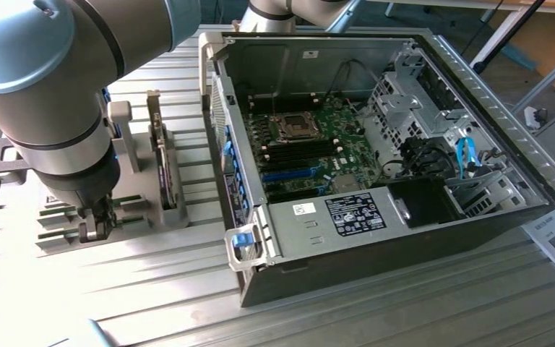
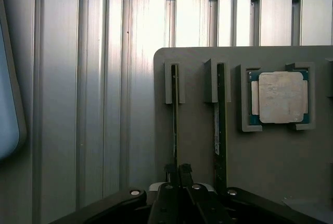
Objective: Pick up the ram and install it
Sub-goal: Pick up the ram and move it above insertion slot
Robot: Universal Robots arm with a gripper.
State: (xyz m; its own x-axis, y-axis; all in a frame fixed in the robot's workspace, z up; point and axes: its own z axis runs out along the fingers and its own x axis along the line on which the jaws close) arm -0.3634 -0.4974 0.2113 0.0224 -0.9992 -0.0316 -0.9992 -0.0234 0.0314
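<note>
Your hand looks pinched shut on the middle of the ram. The ram stands on edge in its slot of the grey holder, its long axis running straight away from the hand. A second memory stick stands just beside the hand, and its white label cannot be read.

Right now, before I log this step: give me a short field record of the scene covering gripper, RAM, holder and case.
gripper: black two-finger gripper, down at the holder, shut on the ram
ram: thin green ram stick, edge-on, seated in its slot by the plate's edge
neighbour: second thin stick, next slot, untouched
holder: flat grey holder plate on the ribbed metal table
processor: square silver processor chip, in its recess
case: open grey computer case, green motherboard exposed
progress: ram not yet lifted
</note>
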